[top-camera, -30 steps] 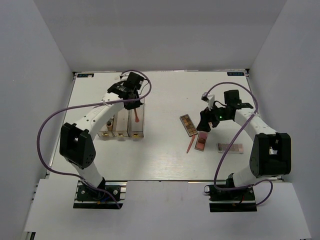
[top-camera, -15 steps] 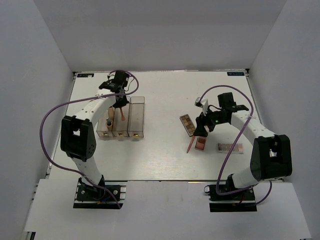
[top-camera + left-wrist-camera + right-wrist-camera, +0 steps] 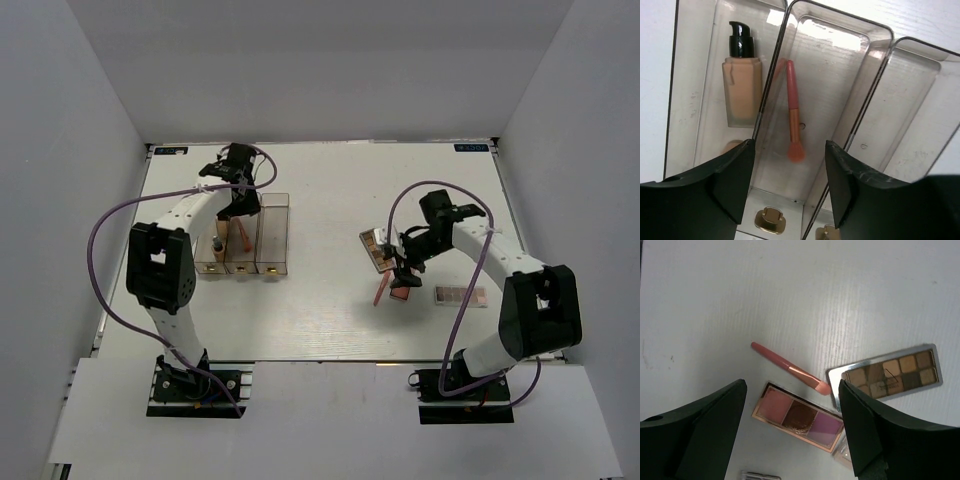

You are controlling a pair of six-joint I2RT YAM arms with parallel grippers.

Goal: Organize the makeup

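Observation:
In the left wrist view my left gripper (image 3: 790,185) is open above the clear organizer (image 3: 875,95). An orange-pink stick (image 3: 793,112) lies loose in its middle compartment, below the gap between the fingers. A beige bottle with a dark cap (image 3: 742,85) lies in the left compartment. My right gripper (image 3: 792,430) is open, hovering over a pink palette (image 3: 799,415). A second orange-pink stick (image 3: 790,368) and a brown multicolour palette (image 3: 887,371) lie just beyond it. From above, the left gripper (image 3: 240,205) is over the organizer (image 3: 272,240) and the right gripper (image 3: 400,268) over the pink palette (image 3: 402,291).
A mauve palette (image 3: 460,296) lies on the white table right of the pink one. The organizer's right compartment (image 3: 910,110) holds nothing. Small gold knobs (image 3: 769,220) sit at the organizer's near end. Grey walls enclose the table on three sides.
My left gripper carried the stick from above the right compartment to the middle one, opened and let it go. My right gripper moved left and down over the palettes.

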